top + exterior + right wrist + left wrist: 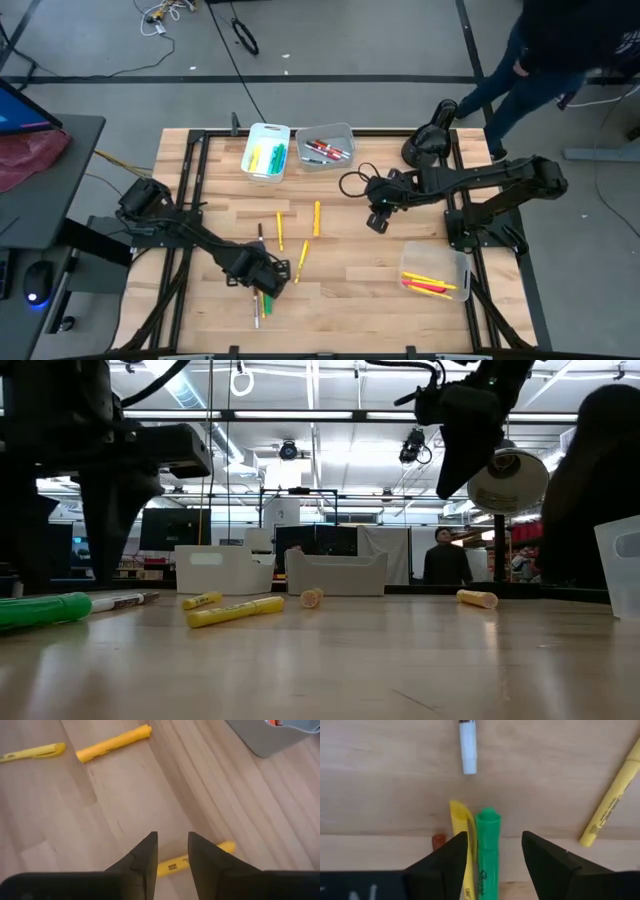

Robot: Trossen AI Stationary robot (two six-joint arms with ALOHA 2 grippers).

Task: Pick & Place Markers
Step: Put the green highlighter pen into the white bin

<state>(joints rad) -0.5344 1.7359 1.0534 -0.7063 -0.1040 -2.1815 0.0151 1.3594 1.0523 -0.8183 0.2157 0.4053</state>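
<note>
My left gripper (270, 283) (495, 837) is open, low over the near left of the wooden table, pointing down. Its fingers stand on either side of a green marker (487, 850) (268, 300) lying flat. A yellow marker (461, 827) lies against the green one, partly behind one finger. A white marker (467, 747) (256, 316) lies just beyond. Three yellow markers (279, 230) (317, 218) (301, 262) lie at the table's middle. My right gripper (377, 222) (172, 836) hangs well above the table, right of the middle, its fingers a narrow gap apart with nothing between them.
A white bin (266, 150) with yellow and green markers and a grey bin (325, 145) with red ones stand at the far edge. A clear bin (433, 272) with yellow and pink markers stands near right. A person (540, 60) stands beyond the far right corner.
</note>
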